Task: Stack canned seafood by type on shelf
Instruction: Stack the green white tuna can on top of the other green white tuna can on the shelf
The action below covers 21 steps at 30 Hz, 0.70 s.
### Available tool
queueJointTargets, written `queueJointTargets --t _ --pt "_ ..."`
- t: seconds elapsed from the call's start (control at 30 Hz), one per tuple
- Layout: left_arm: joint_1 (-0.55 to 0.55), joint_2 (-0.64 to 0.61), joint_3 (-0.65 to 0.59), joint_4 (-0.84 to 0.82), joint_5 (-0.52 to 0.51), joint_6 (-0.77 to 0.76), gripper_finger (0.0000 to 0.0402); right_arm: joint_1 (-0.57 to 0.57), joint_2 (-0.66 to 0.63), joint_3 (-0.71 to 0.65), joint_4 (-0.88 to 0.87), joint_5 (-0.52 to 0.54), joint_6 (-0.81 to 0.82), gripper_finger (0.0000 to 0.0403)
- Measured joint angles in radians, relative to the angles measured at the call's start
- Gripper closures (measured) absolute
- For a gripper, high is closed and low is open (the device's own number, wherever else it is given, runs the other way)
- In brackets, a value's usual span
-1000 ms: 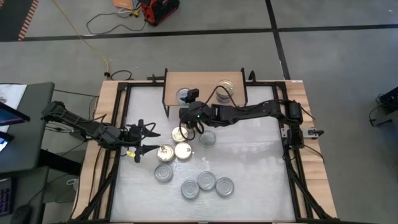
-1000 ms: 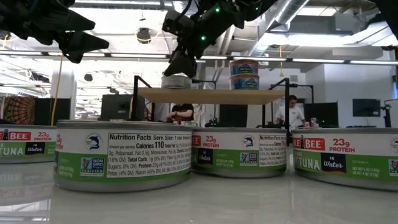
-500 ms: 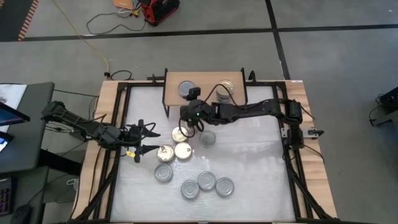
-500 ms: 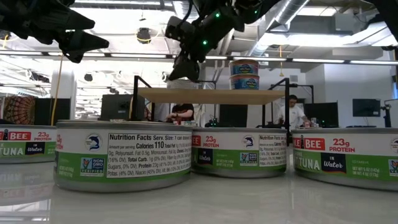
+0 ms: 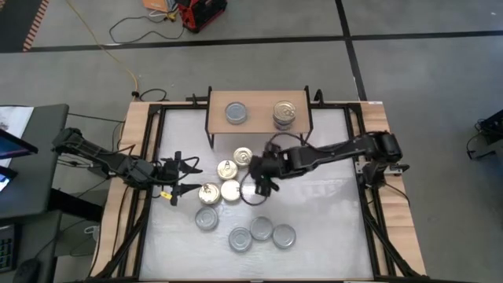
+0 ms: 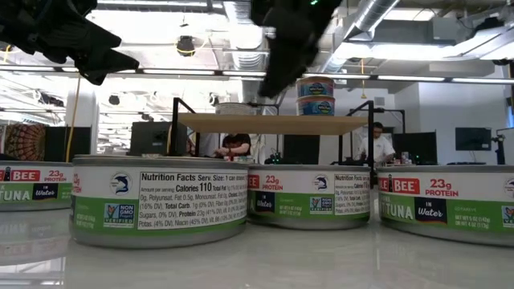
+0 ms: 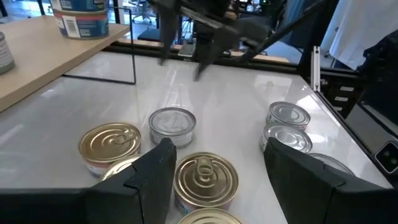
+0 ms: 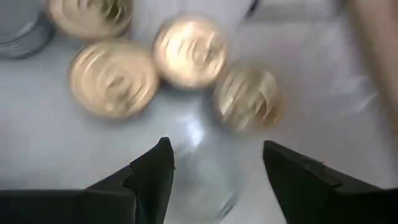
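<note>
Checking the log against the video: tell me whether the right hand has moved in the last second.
Yes. In the high view the right hand has drawn back from the shelf toward the table's front, now over the silver tin, open and empty.

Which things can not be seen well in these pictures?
- Silver tin under the right gripper: covered by it in the high view, blurred in the right wrist view.
- Tin on the shelf: partly behind the dark arm in the low view.
- Outer tins: cut by the low view's edges.

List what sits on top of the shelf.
On the shelf: one silver-lidded tin and a gold-lidded stack of two tins. The lower tin's lid is covered.
</note>
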State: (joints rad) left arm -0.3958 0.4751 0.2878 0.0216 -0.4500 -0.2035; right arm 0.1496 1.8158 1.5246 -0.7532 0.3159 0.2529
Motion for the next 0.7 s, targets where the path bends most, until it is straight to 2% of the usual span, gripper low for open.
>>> queueJointTargets --t 0.17,0.33,0.53,0.7 --pt "0.000 0.000 0.000 0.033 -0.006 0.010 0.0168 0.114 -0.004 0.000 -0.184 -0.178 0.288 0.0140" --pt "0.000 0.000 0.011 0.068 -0.010 0.054 0.0168 0.192 -0.004 -0.043 -0.208 -0.251 0.428 0.0154" --pt "0.000 0.000 0.027 0.066 -0.008 0.067 0.0168 0.236 -0.003 -0.160 -0.074 -0.392 0.561 0.0174" --pt "0.000 0.000 0.027 0.047 0.001 0.050 0.0168 0.259 -0.003 -0.223 0.045 -0.449 0.628 0.0181"
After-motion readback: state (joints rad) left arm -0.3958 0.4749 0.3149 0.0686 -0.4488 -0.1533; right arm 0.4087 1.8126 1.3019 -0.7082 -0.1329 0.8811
